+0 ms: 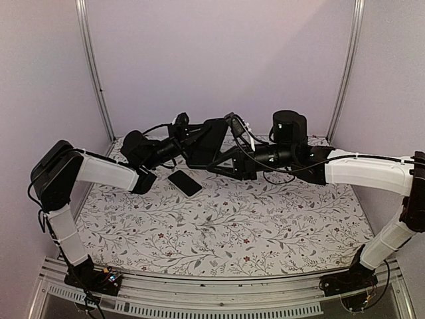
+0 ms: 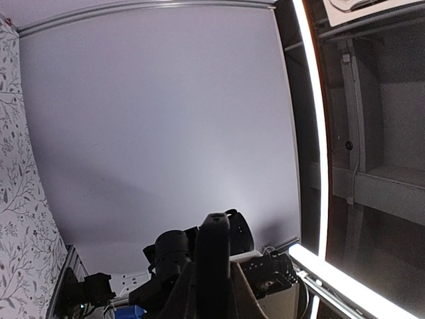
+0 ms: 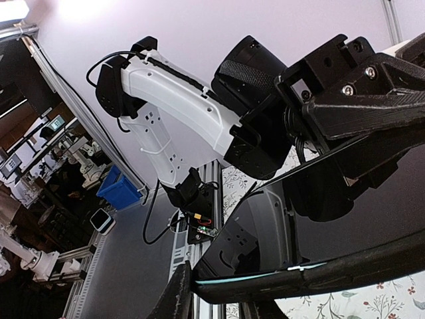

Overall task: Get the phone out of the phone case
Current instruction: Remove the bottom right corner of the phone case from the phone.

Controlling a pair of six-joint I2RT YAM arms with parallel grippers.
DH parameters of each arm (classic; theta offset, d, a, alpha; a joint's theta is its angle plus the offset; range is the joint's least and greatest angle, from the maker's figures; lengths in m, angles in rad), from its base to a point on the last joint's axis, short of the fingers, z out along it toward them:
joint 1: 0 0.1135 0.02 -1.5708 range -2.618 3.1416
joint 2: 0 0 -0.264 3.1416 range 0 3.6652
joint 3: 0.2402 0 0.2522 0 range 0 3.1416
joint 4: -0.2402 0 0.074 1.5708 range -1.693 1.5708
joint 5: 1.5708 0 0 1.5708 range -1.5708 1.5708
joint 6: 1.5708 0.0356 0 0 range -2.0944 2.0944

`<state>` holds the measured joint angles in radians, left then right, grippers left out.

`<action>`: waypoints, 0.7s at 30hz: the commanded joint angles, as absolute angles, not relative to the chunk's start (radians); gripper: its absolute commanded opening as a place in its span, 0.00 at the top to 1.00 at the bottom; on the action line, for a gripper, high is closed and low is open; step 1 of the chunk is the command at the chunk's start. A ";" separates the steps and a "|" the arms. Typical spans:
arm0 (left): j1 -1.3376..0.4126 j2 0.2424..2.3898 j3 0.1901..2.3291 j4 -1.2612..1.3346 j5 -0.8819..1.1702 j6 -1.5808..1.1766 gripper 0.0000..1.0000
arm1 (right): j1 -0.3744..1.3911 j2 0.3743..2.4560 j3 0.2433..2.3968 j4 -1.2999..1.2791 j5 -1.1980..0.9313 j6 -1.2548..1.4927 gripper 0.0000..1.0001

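The phone [image 1: 204,141], a black glossy slab in its dark phone case, is held up off the table at the back centre between both arms. My left gripper [image 1: 188,137] is shut on its left side; in the left wrist view the phone [image 2: 212,262] stands edge-on between the fingers of that gripper [image 2: 212,296]. My right gripper [image 1: 224,154] is shut on the other side. In the right wrist view the phone's screen [image 3: 345,226] reflects the arm, the phone case rim [image 3: 299,282] runs along the bottom, and the right gripper [image 3: 219,302] clamps its corner.
A small black flat slab [image 1: 184,182] lies on the flowered tablecloth [image 1: 232,232] just in front of the grippers. Metal frame posts [image 1: 93,73] and pale walls enclose the back. The left arm's white link [image 3: 179,100] shows in the right wrist view.
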<state>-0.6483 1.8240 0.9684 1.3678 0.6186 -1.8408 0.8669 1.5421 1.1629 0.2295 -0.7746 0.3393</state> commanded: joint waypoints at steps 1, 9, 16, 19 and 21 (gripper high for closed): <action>-0.755 1.842 0.962 1.238 0.719 -1.814 1.00 | 0.857 1.545 1.260 0.426 -0.712 0.233 0.86; -0.765 1.834 0.948 1.224 0.712 -1.844 1.00 | 0.848 1.529 1.280 0.385 -0.626 0.156 0.82; -0.768 1.827 0.912 1.213 0.684 -1.863 1.00 | 0.850 1.533 1.299 0.360 -0.552 0.108 0.85; -0.769 1.828 0.912 1.211 0.680 -1.864 1.00 | 0.849 1.535 1.303 0.356 -0.521 0.095 0.87; -0.770 1.830 0.915 1.208 0.680 -1.864 1.00 | 0.849 1.540 1.307 0.351 -0.506 0.091 0.90</action>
